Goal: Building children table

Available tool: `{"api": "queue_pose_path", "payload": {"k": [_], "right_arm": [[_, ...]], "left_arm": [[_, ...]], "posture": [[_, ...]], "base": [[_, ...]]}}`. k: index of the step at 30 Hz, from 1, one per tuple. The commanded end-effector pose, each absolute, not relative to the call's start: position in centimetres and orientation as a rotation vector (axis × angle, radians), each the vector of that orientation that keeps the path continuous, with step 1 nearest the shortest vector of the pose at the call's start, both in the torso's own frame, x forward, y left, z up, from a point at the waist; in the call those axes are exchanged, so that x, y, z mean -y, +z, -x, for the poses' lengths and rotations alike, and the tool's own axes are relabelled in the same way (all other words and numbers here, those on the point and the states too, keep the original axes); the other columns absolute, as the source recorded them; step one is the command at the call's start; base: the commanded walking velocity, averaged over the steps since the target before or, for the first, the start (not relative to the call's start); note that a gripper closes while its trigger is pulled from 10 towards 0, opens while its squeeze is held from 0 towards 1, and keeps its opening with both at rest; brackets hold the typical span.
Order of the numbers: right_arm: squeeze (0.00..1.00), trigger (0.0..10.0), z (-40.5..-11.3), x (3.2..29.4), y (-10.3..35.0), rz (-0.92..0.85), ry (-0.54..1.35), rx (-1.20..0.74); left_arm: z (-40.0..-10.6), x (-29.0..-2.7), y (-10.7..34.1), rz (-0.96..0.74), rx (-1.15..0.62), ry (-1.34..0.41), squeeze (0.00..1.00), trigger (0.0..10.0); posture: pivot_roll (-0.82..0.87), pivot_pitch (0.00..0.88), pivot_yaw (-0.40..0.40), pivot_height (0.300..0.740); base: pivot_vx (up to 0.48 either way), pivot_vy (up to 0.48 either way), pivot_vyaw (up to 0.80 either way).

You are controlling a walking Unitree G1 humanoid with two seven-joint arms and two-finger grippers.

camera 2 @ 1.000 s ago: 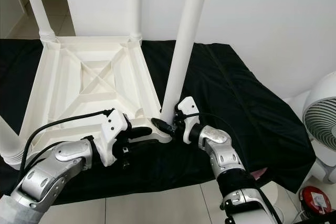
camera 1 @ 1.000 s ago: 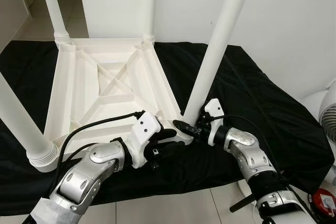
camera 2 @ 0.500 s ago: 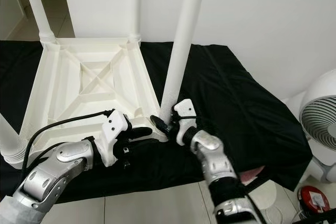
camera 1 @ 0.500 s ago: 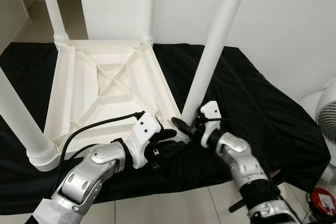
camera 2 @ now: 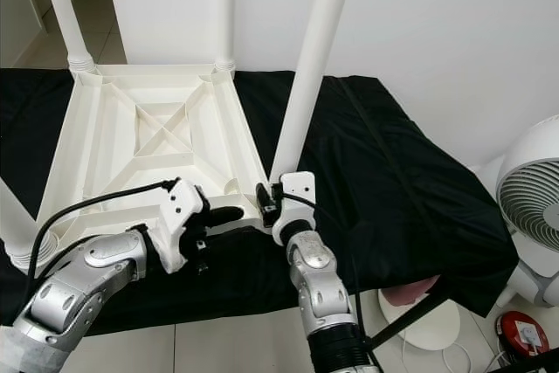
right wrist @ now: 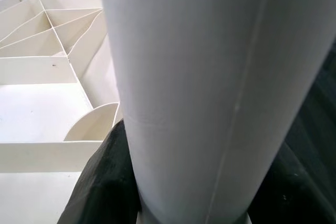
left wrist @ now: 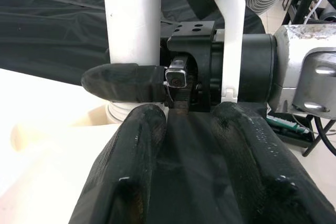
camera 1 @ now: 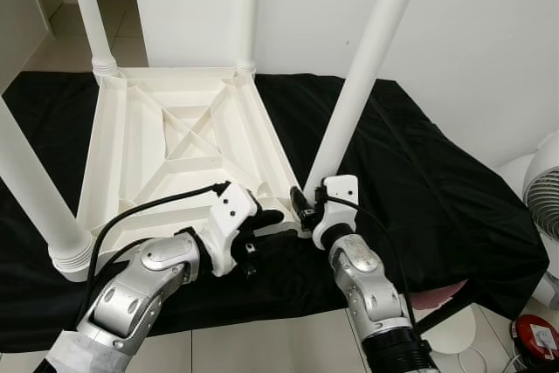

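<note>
- The white children's table [camera 1: 179, 141] lies upside down across the centre-left of the head view, its ribbed underside up, resting on a black cloth [camera 1: 419, 189] spread over a work table.
- Three legs stand up from its other corners: two at the top of the frame [camera 1: 87, 6] [camera 1: 247, 6], and one [camera 1: 31, 194] at the left edge with a threaded collar at its base.
- The fourth leg [camera 1: 367, 67] rises from the corner nearest the robot, at the centre of the frame, leaning toward the upper right.
- The right gripper [camera 1: 306, 207] sits at the base of this leg, just below centre. Its jaws are closed around the leg: the left wrist view shows one black finger [left wrist: 123, 82] wrapped across the white tube, and the right wrist view has the leg [right wrist: 210, 87] pressed close between the jaws.
- The left gripper [camera 1: 262, 220] lies low at centre-left, its jaws pointing at the same corner. Its two fingers [left wrist: 131, 161] are parted, lying over the table's edge and the cloth, holding nothing, with the leg's base just ahead of them.
- A white fan [camera 2: 528, 207] stands at the right edge.
</note>
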State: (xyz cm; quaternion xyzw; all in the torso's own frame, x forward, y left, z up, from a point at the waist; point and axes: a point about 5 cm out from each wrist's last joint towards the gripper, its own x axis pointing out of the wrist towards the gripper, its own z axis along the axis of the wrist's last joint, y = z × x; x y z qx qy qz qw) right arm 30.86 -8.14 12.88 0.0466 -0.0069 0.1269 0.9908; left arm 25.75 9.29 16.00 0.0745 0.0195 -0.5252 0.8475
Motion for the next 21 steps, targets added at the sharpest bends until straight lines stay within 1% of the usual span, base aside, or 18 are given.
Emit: {"api": "queue_pose_path", "payload": {"k": [1,2,3,4,5,10,13,15,17,18,19,20,21], "right_arm": [[0.00,10.0,-30.7,8.1,13.7,-0.102,0.279,0.049],[0.00,10.0,-30.7,8.1,13.7,-0.102,0.279,0.049],[0.07,10.0,-30.6,8.2,13.8,-0.102,0.300,0.053],[0.07,10.0,-30.6,8.2,13.8,-0.102,0.300,0.053],[1.00,10.0,-30.6,8.4,13.9,-0.113,0.314,0.056],[1.00,10.0,-30.3,9.3,14.4,-0.134,0.341,0.074],[1.00,10.0,-29.7,10.7,14.3,-0.115,0.356,0.073],[1.00,10.0,-29.7,10.7,14.3,-0.115,0.356,0.073],[1.00,10.0,-29.3,11.6,13.9,-0.100,0.373,0.052],[1.00,10.0,-29.3,11.6,13.9,-0.100,0.373,0.052],[0.00,10.0,-29.0,12.2,13.7,-0.080,0.418,0.046],[0.00,10.0,-28.7,12.8,13.5,-0.065,0.470,0.035],[0.00,10.0,-28.7,12.8,13.5,-0.065,0.470,0.035]], "left_arm": [[-25.7,-9.2,15.9,-0.170,-0.041,-1.125,0.00,10.0],[-25.7,-9.2,15.9,-0.170,-0.041,-1.125,0.00,10.0],[-25.7,-9.2,15.9,-0.170,-0.040,-1.127,0.00,10.0],[-25.7,-9.2,15.9,-0.170,-0.040,-1.127,0.00,10.0],[-25.7,-9.2,15.9,-0.169,-0.039,-1.128,0.00,10.0],[-25.6,-9.1,15.9,-0.166,-0.037,-1.127,0.00,10.0],[-25.5,-9.0,15.9,-0.164,-0.036,-1.132,0.00,10.0],[-25.5,-9.0,15.9,-0.164,-0.036,-1.132,0.00,10.0],[-25.5,-9.0,15.9,-0.165,-0.035,-1.134,0.00,10.0],[-25.5,-9.0,15.9,-0.165,-0.035,-1.134,0.00,10.0],[-25.5,-9.1,16.0,-0.166,-0.034,-1.135,0.00,10.0],[-25.5,-9.1,16.0,-0.167,-0.035,-1.138,0.00,10.0],[-25.5,-9.1,16.0,-0.167,-0.035,-1.138,0.00,10.0]], "posture": [[0.07,0.023,-0.101,0.740],[0.07,0.023,-0.101,0.740],[0.07,0.023,-0.104,0.740],[0.07,0.023,-0.104,0.740],[0.07,0.021,-0.105,0.740],[0.07,0.021,-0.109,0.740],[0.07,0.020,-0.112,0.740],[0.07,0.020,-0.112,0.740],[0.07,0.020,-0.112,0.740],[0.07,0.020,-0.112,0.740],[0.07,0.019,-0.108,0.740],[0.07,0.018,-0.107,0.740],[0.07,0.018,-0.107,0.740]], "base": [[0.000,0.000,0.00],[0.000,0.000,0.00],[0.000,0.000,0.00],[0.000,0.000,0.00],[0.000,0.000,0.00],[0.000,0.000,0.00],[0.000,0.000,0.00],[0.000,0.000,0.00],[0.000,0.000,0.00],[0.000,0.000,0.00],[0.000,0.000,0.00],[0.000,0.000,0.00],[0.000,0.000,0.00]]}}
